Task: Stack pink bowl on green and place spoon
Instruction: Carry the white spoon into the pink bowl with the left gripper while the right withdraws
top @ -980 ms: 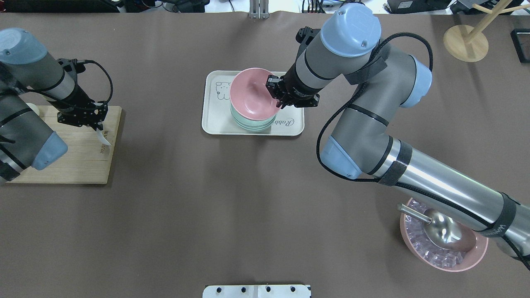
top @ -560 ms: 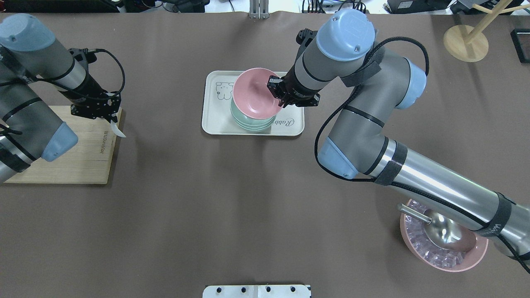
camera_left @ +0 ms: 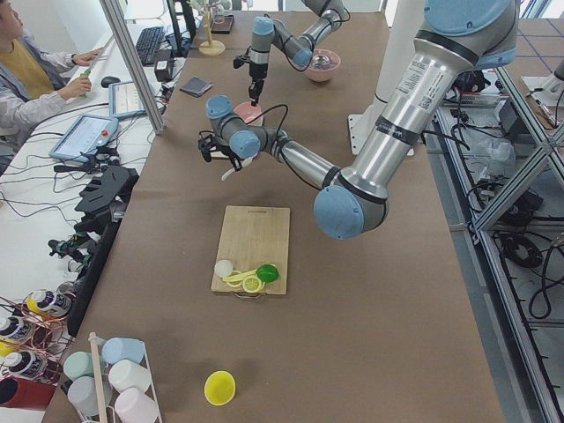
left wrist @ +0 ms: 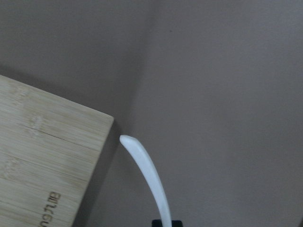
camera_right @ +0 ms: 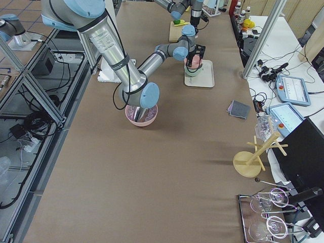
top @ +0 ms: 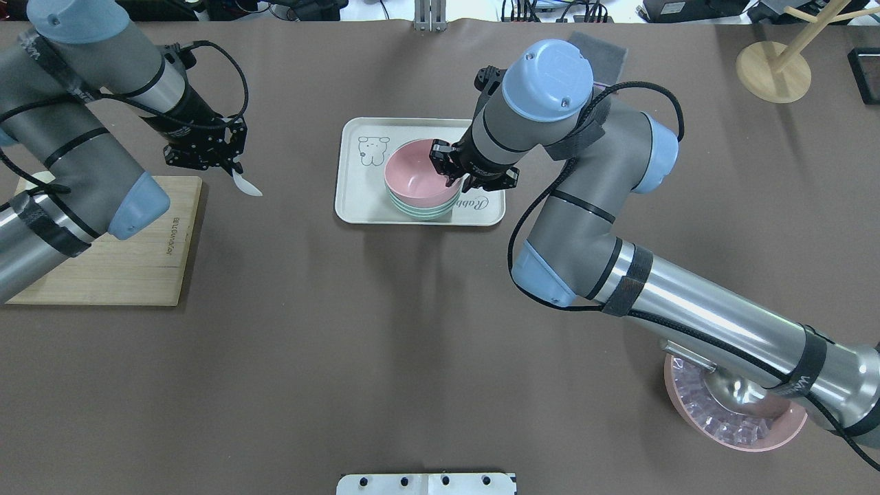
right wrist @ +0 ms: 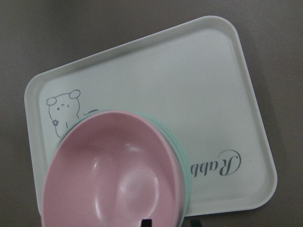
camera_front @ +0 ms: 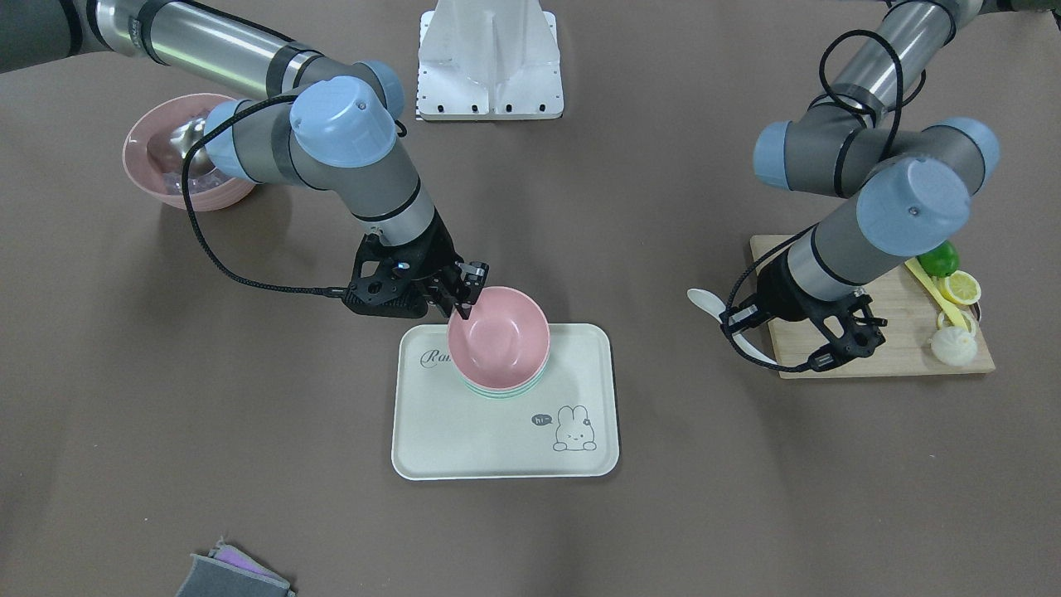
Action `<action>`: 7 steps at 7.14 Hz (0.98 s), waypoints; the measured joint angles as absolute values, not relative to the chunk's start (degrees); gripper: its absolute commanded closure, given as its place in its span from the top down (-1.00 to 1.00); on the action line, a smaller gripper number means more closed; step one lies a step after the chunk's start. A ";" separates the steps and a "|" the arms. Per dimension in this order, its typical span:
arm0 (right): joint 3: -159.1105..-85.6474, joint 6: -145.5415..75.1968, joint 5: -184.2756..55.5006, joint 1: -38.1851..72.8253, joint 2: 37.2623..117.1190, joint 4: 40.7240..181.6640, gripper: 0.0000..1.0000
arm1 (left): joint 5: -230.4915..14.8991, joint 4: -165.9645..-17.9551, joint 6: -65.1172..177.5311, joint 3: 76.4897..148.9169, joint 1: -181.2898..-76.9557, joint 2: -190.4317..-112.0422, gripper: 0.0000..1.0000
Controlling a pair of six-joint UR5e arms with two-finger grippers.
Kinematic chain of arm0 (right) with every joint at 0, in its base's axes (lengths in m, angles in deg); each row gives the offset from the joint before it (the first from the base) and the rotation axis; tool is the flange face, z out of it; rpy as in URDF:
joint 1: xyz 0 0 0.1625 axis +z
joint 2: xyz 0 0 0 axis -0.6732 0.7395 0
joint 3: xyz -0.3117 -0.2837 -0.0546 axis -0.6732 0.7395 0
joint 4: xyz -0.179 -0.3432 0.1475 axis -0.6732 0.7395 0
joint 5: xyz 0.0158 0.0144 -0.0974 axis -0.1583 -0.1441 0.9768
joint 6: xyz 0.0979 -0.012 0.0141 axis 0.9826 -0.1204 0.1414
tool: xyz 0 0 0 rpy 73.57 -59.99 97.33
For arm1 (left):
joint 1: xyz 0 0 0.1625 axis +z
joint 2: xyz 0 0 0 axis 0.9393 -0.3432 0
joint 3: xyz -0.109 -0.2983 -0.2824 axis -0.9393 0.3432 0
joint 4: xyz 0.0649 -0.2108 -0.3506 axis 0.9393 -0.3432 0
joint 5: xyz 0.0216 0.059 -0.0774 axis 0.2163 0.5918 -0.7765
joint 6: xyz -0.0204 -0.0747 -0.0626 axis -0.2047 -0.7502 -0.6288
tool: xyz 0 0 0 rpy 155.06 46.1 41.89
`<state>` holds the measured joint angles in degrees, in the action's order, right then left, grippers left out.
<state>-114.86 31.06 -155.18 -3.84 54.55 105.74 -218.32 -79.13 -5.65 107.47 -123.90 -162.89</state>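
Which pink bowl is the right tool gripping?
The pink bowl nested on the green bowl on the tray, rim in the right tool; the ice-filled bowl sits apart.

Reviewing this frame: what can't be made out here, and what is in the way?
- Green bowl: in the overhead and front views, the pink bowl covers all but its rim; the count of green bowls is unclear.
- Right pincer: whether it grips the pink rim; the right arm blocks the overhead view.
- Spoon: the left pincer hides its handle overhead.
- Metal scoop: the right arm covers part of it overhead.
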 measured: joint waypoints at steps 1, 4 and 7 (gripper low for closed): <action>-115.07 31.04 -156.96 -3.20 55.46 104.50 1.00 | -218.35 -79.32 -8.29 106.62 -123.79 -165.23 -1.00; -118.95 27.88 -170.84 7.03 61.26 104.00 1.00 | -218.20 -81.38 -16.02 101.53 -123.22 -174.33 -1.00; -123.58 16.00 -177.31 15.12 71.50 104.12 1.00 | -211.22 -91.63 -24.97 97.22 -117.20 -179.30 -1.00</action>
<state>-123.58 16.00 -177.31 15.12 71.50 104.12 -211.22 -91.63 -24.97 97.22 -117.20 -179.30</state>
